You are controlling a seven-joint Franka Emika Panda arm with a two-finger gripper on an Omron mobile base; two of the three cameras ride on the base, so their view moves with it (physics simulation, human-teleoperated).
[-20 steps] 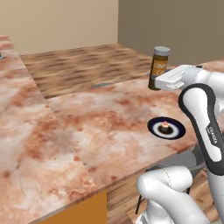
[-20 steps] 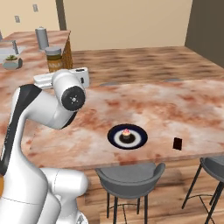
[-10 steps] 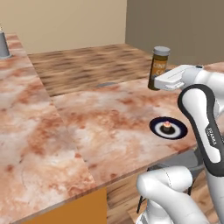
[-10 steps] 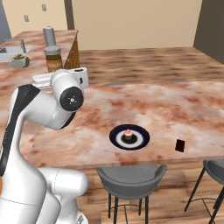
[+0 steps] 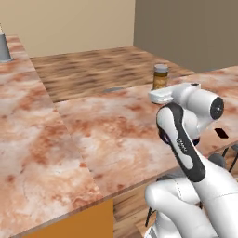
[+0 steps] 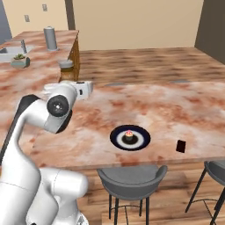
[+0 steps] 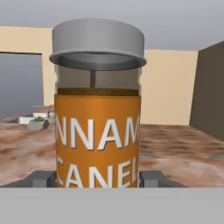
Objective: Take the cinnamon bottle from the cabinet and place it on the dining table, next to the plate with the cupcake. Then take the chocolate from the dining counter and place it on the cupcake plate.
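The cinnamon bottle is seen upright (grey cap on top) between the two fingertips of the gripper, which is closed against its sides; in the right base view it is carried above the left part of the dining table. Near the table's front edge the plate is seen with the cupcake at its middle; a small dark block lies to its right, close to the same edge.

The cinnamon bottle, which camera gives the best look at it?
The hand view: the cinnamon bottle stands upright and close, grey cap and orange label plain, between the pincer's fingertips. The left base view has it small beyond the arm; the right base view has just its top above the hand.
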